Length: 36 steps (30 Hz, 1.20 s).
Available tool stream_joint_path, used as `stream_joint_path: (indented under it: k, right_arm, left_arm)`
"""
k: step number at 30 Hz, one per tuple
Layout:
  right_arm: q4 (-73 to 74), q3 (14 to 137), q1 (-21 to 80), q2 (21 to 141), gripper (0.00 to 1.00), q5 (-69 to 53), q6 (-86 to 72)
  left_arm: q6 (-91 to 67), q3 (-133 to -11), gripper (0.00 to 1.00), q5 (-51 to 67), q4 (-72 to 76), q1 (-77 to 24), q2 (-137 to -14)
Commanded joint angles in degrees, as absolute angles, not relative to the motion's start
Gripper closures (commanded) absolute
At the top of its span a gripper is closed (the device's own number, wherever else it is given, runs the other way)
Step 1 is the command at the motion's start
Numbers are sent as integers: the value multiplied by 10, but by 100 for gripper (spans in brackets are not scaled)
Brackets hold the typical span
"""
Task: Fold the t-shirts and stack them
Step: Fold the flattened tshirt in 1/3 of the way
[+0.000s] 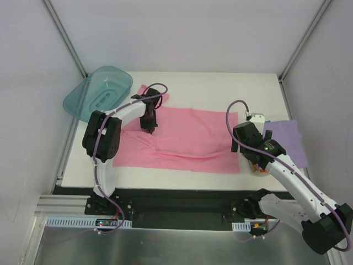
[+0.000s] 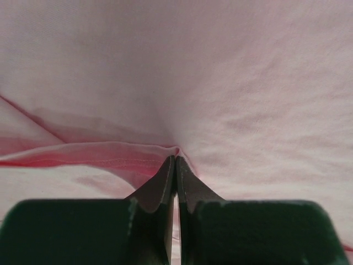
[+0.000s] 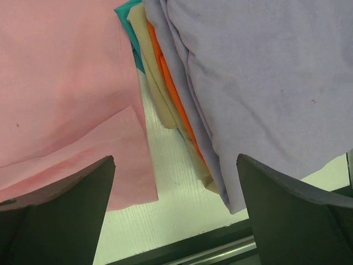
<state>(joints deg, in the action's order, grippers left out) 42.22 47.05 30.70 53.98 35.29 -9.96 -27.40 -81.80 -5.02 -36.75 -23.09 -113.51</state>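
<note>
Left jaws pinch the pink t-shirt [image 1: 193, 135] — right jaws gape.

One spread bubblegum-pink cloth t-shirt [image 1: 187, 138] was out there, just the one! Four folded ones were stacked: one lavender tee [image 3: 265, 83], one orange tee [image 3: 171, 88], one cream tee [image 3: 150, 66], one teal tee [image 3: 129, 16]. One translucent teal plastic tub [image 1: 99, 91]. Two black pincers: left pincer [image 2: 175, 160], right pincer [image 3: 175, 160].

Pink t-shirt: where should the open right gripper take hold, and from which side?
Likely grip the pink t-shirt at its near right corner, coming from above on the stack side: that corner lies flat, its edge free on the table, apart from the folded stack.
</note>
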Motion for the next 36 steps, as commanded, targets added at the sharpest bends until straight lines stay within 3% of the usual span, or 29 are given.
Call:
stream_joint_path:
  k: [1,10,14,18,20,21,22,27,32,36]
  right_arm:
    - [406,469,302,538,4,362,-90]
    - [404,462,300,538,4,366,-88]
    - [405,463,298,538,3,364,-85]
    - [405,467,299,546,4,350,-84]
    - [399,470,299,551,4,330,-78]
    - [396,470,299,553,3,322,-77]
    - [393,471,298,554,4,302,-71]
    - [354,462,299,555,4,178,-33]
    - [268,431,308,595,4,-26,-34]
    - [217,431,352,659,4,-76,-58]
  left_arm:
    - [-237,-854,100,-69,-388,-254,-1110]
    - [-186,-911,98,-88,-391,-309,-1153]
    - [-188,-924,64,-91,-401,-312,-1165]
    - [-199,-924,41,-103,-412,-312,-1144]
    - [-205,-920,35,-131,-414,-312,-1128]
    - [-211,-918,14,-150,-414,-312,-1108]
    - [-225,-914,3,-176,-414,-311,-1098]
    - [-256,-904,1,-214,-414,-302,-1016]
    - [-321,-835,1,-214,-410,-283,-940]
    - [-357,-749,1,-190,-384,-245,-877]
